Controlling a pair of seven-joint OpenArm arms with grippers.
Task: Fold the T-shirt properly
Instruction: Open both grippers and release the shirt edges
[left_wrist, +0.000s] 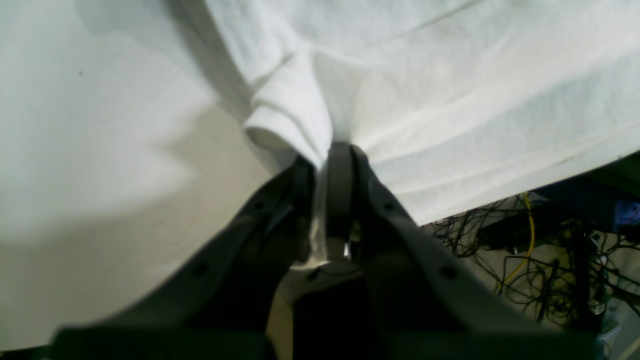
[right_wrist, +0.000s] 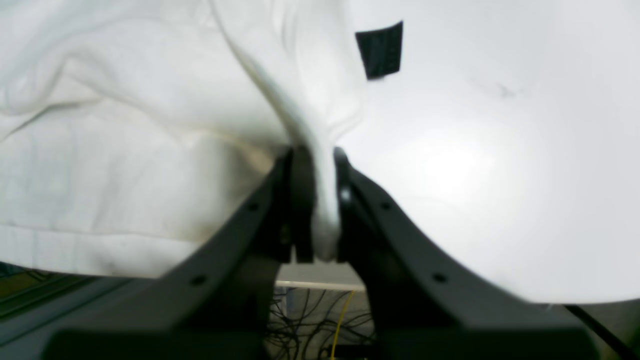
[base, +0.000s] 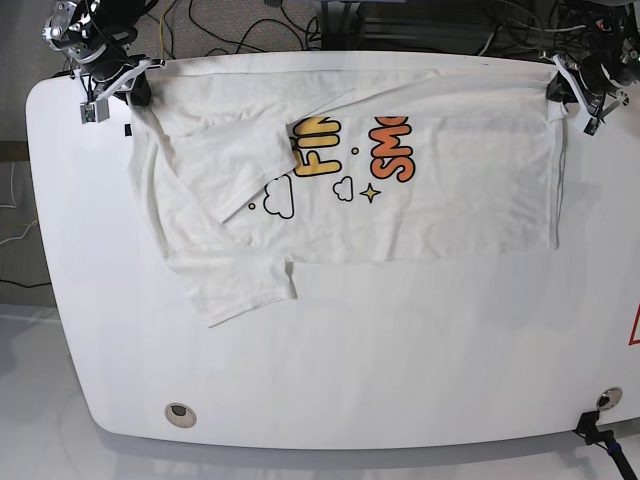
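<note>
The white T-shirt (base: 400, 190) lies across the far half of the white table (base: 350, 350), partly folded, with yellow "FIN", orange "SMO", clouds and a star showing. The blue word is hidden. My left gripper (base: 562, 88) is at the far right corner, shut on a bunched fold of the shirt's edge (left_wrist: 300, 120); the left wrist view shows the gripper (left_wrist: 330, 155). My right gripper (base: 130, 88) is at the far left corner, shut on a pinch of the shirt cloth (right_wrist: 320, 150); the right wrist view shows the gripper (right_wrist: 315, 155).
A short sleeve (base: 240, 285) sticks out toward the near left. A small black tape mark (right_wrist: 380, 49) lies on the table by my right gripper. Cables (left_wrist: 550, 250) hang behind the table's far edge. A round hole (base: 180, 413) sits near the front left corner.
</note>
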